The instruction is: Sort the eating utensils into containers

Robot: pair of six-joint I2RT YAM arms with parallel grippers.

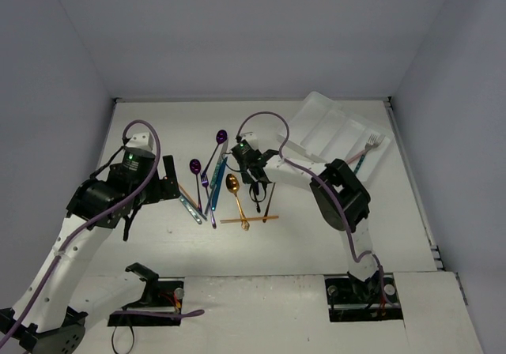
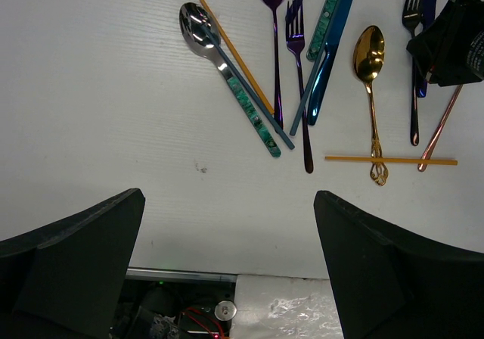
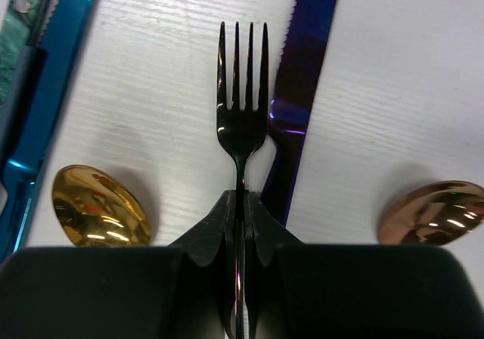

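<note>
My right gripper is shut on the neck of a dark fork that lies on the table between a purple knife and a gold spoon. In the top view it sits over the utensil pile at mid-table. My left gripper is open and empty, held above bare table short of a silver teal-handled spoon, a purple fork and a blue knife. The white tray stands at the back right with one fork on it.
A rose-gold spoon lies right of the held fork. An orange chopstick lies across the gold spoon's handle. Purple spoons lie at the pile's far side. Walls close the table on three sides.
</note>
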